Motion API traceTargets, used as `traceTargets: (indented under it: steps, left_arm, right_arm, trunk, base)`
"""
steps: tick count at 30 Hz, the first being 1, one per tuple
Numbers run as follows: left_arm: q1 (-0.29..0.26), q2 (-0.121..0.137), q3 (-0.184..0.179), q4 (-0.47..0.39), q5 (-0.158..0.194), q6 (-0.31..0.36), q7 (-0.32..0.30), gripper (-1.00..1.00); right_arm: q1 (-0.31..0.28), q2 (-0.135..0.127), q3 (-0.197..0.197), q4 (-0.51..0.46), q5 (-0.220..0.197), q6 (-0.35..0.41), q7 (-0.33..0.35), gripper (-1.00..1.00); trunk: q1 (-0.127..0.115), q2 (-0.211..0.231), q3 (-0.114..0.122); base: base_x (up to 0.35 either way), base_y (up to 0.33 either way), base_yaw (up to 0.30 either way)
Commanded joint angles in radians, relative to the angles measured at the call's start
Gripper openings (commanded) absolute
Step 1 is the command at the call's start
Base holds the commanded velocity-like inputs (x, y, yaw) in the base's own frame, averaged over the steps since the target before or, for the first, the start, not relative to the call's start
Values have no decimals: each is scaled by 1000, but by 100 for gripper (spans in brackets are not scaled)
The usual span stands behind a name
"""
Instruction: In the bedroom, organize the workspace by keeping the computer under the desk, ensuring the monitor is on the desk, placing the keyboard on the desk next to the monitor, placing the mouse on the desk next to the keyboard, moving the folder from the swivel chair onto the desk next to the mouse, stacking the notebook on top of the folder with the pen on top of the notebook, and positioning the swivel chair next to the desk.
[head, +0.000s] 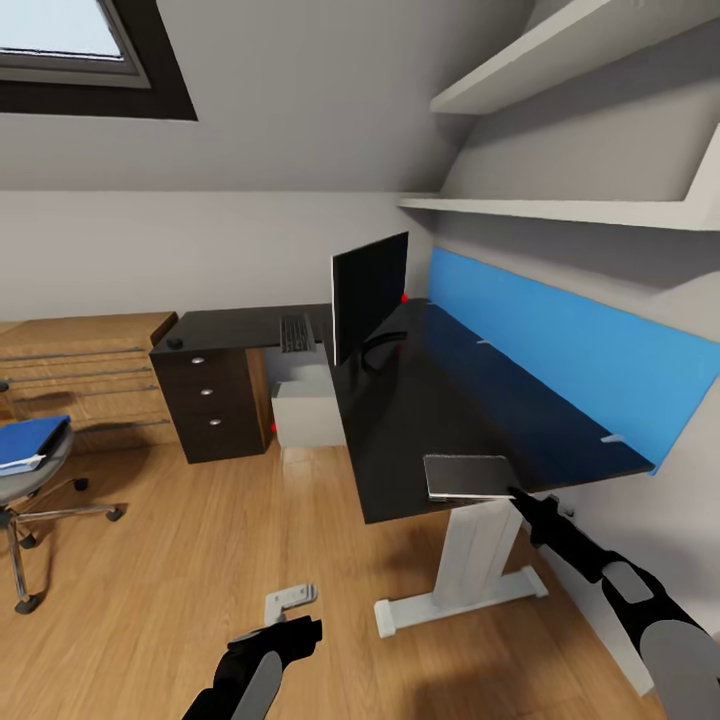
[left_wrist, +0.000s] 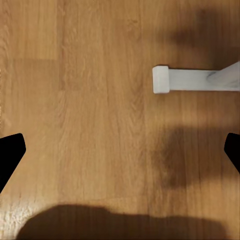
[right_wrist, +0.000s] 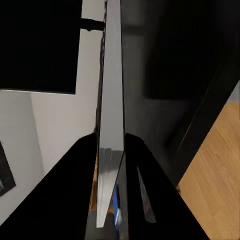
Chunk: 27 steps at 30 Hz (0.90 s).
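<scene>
The right gripper (head: 516, 492) is clamped on the near edge of the notebook (head: 468, 475), which lies at the front corner of the desk (head: 440, 400), its near side right at the desk's lip; in the right wrist view the grey sheet (right_wrist: 111, 100) runs edge-on between the closed fingers; so the step in hand looks to be the notebook, though the folder (head: 30, 440) it must end up on sits on the swivel chair (head: 25, 480), well apart at the left; the monitor (head: 368, 295) stands on the desk, the keyboard (head: 297, 333) beside it, the mouse (head: 175, 342) at the far end over the drawers, the computer (head: 308, 405) under the top; the next move, I judge, calls either for carrying the notebook toward the mouse end or for leaving it and fetching the folder first; the left gripper (head: 300, 628) hangs low over bare floor (left_wrist: 100, 100), fingers spread wide, holding nothing, with the desk's white foot (left_wrist: 195, 80) near it; there is open floor between chair and desk, but the desk corner and leg stand close to the right arm, and the blue panel (head: 570, 340) bounds the far side.
</scene>
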Motion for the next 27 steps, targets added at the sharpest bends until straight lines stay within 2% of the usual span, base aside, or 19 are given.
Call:
traceTargets:
  steps: [1,5,6,10,14,16,20,25,27]
  left_arm:
    - [-1,0,-2,0,11,1,10,100]
    - [-1,0,-2,0,11,1,10,100]
    - [-1,0,-2,0,11,1,10,100]
    - [-1,0,-2,0,11,1,10,100]
    - [-1,0,-2,0,11,1,10,100]
    - [-1,0,-4,0,11,1,10,100]
    - [-1,0,-6,0,11,1,10,100]
    - [-1,-2,-16,0,11,1,11,100]
    - [-1,-2,-22,0,10,1,12,100]
  right_arm:
    - [0,1,3,0,0,6,61,-100]
    - [1,4,12,0,0,6,91,-100]
    - [1,26,17,-19,1,6,98,-100]
    - [2,49,28,-57,2,9,97,-100]
    - [2,69,84,-93,2,10,87,-100]
    - [2,75,133,-108,2,11,77,-100]
    - [2,84,156,-115,2,7,56,-100]
    - [2,139,163,-138,1,4,-27,-100]
    - [2,177,164,-169,-1,3,-90,-100]
  trunk:
    - [-4,7,2]
    - [-19,35,15]
    - [-19,35,15]
    - [-19,35,16]
    - [-19,35,17]
    - [-19,35,18]
    - [-19,35,20]
    - [-19,35,22]
    - [-19,35,23]
  base:
    - [0,0,0]
    - [0,0,1]
    - [0,0,149]
    - [0,0,202]
    - [0,0,250]
    - [0,0,262]
    - [0,0,267]
    - [0,0,271]
    - [0,0,275]
